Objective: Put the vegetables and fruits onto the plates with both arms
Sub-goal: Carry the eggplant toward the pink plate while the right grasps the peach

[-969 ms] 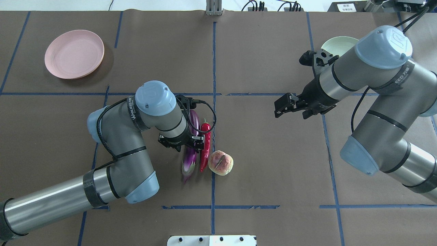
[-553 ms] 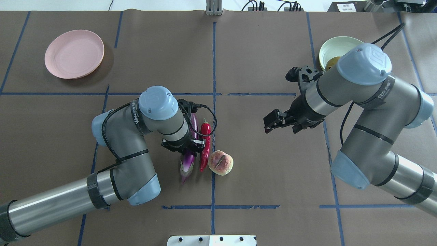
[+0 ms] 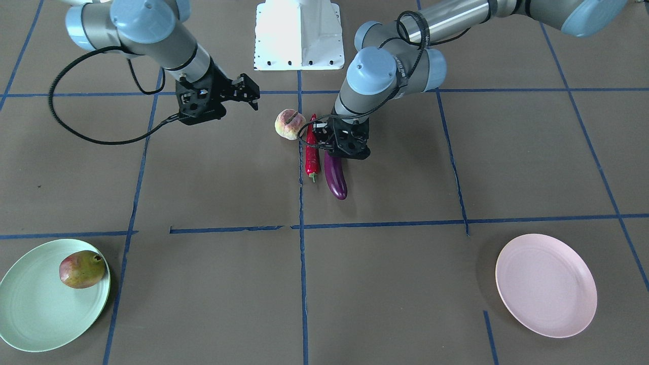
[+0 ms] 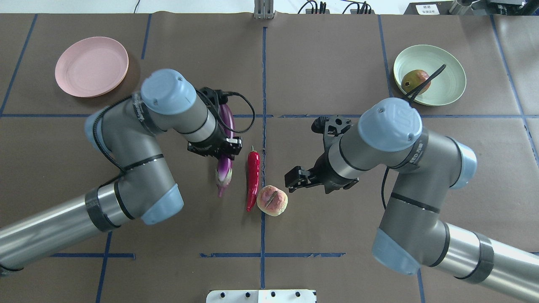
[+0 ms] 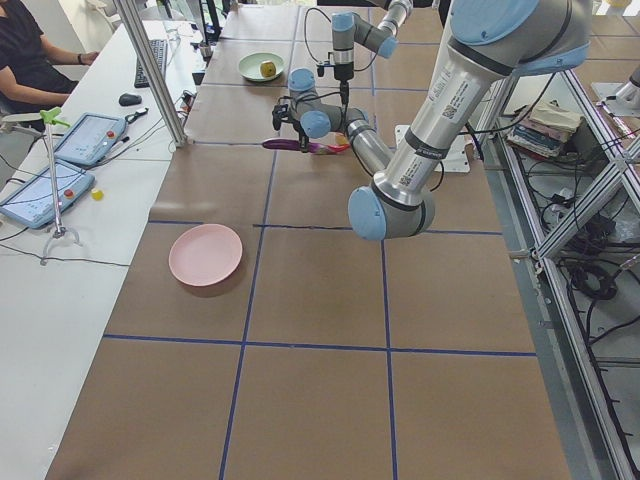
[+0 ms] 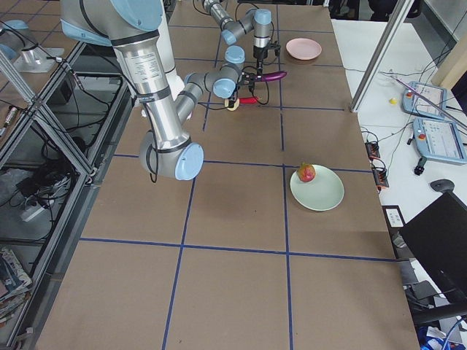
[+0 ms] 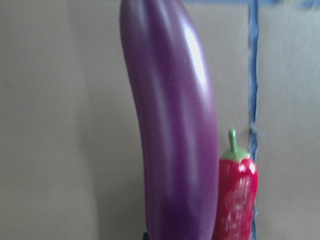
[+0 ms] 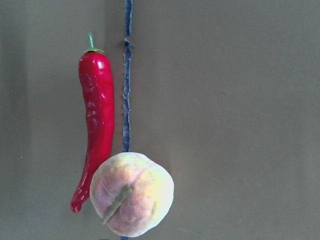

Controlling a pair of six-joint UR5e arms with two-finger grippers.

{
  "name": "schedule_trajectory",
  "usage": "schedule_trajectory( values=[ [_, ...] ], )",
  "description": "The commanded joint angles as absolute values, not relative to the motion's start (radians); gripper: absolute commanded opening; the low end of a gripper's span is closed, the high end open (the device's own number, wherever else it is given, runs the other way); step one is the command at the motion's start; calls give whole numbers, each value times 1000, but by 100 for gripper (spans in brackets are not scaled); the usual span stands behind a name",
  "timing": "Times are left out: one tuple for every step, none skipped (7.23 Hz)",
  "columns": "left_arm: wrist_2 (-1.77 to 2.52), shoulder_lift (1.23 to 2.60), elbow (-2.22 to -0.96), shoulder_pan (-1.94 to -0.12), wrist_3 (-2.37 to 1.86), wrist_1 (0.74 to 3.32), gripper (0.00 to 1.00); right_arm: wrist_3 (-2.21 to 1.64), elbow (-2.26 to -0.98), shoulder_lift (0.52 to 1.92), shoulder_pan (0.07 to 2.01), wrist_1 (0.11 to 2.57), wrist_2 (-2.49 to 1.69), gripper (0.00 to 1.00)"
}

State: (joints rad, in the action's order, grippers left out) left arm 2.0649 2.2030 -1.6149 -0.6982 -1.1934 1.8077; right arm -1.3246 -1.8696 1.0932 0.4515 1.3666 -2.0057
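Note:
My left gripper [image 4: 224, 152] is shut on the purple eggplant [image 4: 226, 126] around its middle and holds it above the table; the left wrist view shows the eggplant [image 7: 175, 125] up close. The red chili [image 4: 252, 179] lies on the table beside the peach [image 4: 272, 200]. My right gripper [image 4: 291, 180] is open and empty, just right of the peach and above it. The mango [image 4: 415, 81] sits on the mint green plate [image 4: 448, 86] at the far right. The pink plate [image 4: 92, 66] at the far left holds nothing.
The white base block [image 4: 261, 296] stands at the near edge. Blue tape lines [image 4: 263, 75] divide the brown table. A black cable [image 4: 433, 75] of the right arm hangs over the green plate. An operator [image 5: 30, 60] and tablets sit beside the table's far side.
My left gripper has lifted the eggplant and carried it away from the chili, toward the far left. My right arm has swung from the green plate to the peach, uncovering the mango.

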Motion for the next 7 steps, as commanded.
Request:
schedule_trajectory(
  values=[
    [2063,2151,-1609,-866,-1184,1805,0,-1470,-1815,1036,403,1402,-1944,100],
    [2063,2146,-1568,-934,-1181,1812,0,-1562,-1806,1014,403,1414,-1941,100],
    [2050,2146,-1496,-972,-1113,1815,0,-1621,-1781,987,399,1414,-1936,100],
    [1961,2149,-1412,-992,-951,1816,1,-1662,-1763,976,385,1416,-1913,100],
    [1927,2158,-1288,-1040,-893,1877,4,-1698,-1761,967,385,1420,-1904,100],
    [1925,2161,-1167,-1054,-890,2010,7,-1707,-1759,951,385,1465,-1899,100],
    [1928,2161,-1097,-1063,-871,2058,10,-1738,-1752,940,385,1474,-1876,100]
  ],
)
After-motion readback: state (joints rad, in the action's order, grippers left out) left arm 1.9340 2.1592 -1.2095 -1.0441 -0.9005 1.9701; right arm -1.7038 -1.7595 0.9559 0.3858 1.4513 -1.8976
